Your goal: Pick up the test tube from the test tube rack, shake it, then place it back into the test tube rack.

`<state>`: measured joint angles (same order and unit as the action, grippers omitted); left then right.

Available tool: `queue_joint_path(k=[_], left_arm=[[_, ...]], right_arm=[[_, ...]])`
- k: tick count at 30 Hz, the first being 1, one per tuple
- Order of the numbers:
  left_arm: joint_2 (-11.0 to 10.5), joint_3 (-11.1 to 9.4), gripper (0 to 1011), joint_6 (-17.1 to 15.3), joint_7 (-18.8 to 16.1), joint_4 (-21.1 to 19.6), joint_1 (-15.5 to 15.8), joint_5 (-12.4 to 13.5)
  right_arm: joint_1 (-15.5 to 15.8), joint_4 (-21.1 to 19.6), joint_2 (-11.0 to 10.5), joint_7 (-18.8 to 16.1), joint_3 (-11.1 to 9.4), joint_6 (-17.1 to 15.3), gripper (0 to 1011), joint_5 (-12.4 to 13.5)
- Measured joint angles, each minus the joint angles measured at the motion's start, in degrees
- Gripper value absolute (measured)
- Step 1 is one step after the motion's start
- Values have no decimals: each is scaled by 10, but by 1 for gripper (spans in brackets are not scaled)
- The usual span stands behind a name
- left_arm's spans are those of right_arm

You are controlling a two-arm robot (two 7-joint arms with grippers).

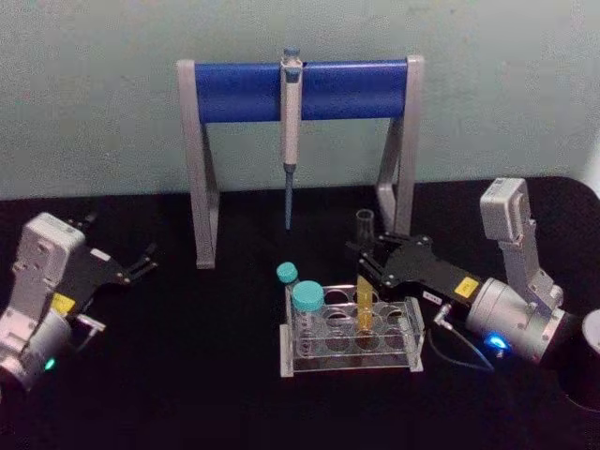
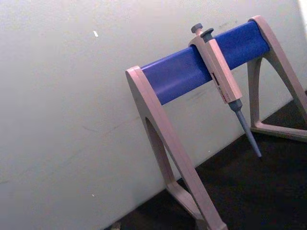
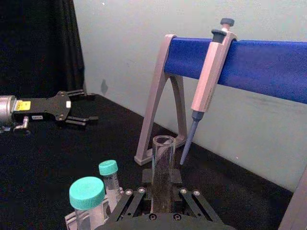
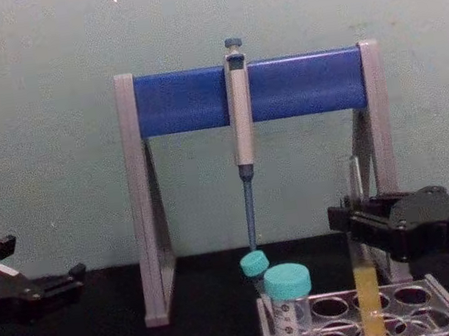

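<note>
The test tube point(image 1: 364, 314) is seen as clear, glossy glass; the test tube rack point(image 1: 413, 352) as clear, smooth plastic. The surface point(image 1: 178, 384) is covered in matt black material. The pipette stand point(image 1: 202, 169) is finished in matt grey, with a smooth blue bar point(image 1: 234, 92).

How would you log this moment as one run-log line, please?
right end effector: around test tube upper part | test tube: upright in test tube rack | left end effector: open, parked left
</note>
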<state>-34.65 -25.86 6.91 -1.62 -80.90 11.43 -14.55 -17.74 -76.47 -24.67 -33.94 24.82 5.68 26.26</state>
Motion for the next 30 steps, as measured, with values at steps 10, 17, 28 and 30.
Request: queue_joint_path(k=[10,17,28,30], left_arm=[[0,0,1001,0,0,0,0,0],[0,0,1001,0,0,0,0,0],[0,0,1001,0,0,0,0,0],[0,0,1001,0,0,0,0,0]], right_arm=[[-2,1,0,0,2,-3,235,-1],[-3,1,-1,-2,4,-5,235,-2],[-5,2,-1,-4,7,-9,235,-3],[-6,2,-1,-4,8,-10,235,-3]])
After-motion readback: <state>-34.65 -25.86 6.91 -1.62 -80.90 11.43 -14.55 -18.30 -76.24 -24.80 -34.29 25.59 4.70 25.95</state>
